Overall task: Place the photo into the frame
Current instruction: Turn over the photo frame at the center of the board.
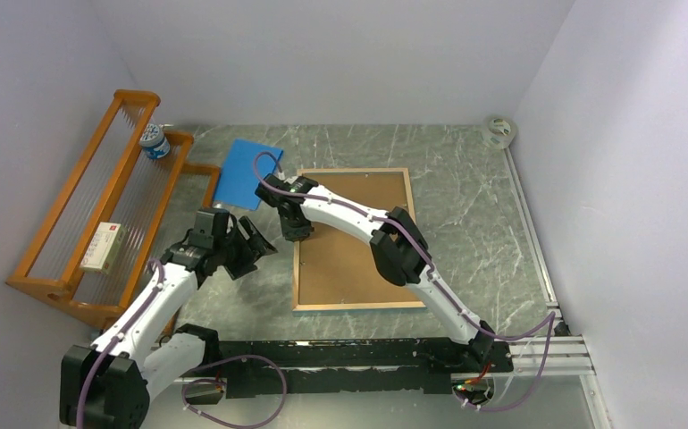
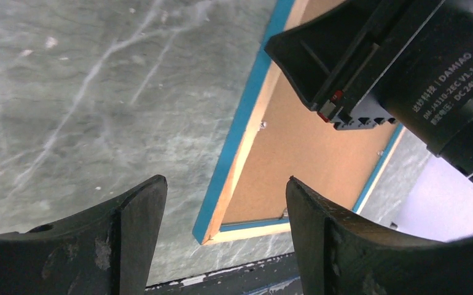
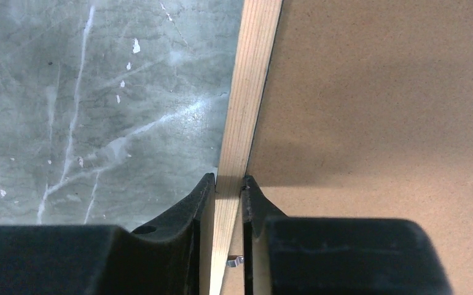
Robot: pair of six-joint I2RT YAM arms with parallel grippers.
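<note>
Right wrist: frame (image 3: pixel 250 92) edge within right end effector (image 3: pixel 228 184)

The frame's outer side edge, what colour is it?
Turquoise-blue on the frame, clearest in the left wrist view.

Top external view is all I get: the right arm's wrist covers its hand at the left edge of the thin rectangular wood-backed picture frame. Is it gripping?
Observer: Yes, the right hand is pinched on the light wood rail of the thin rectangular picture frame, one finger against the brown backing board.
Operator: Left hand?
Observer: The left hand is open and empty above the grey marbled table.
Operator: Frame colour?
Observer: Turquoise-blue along its outer side edge.
</note>
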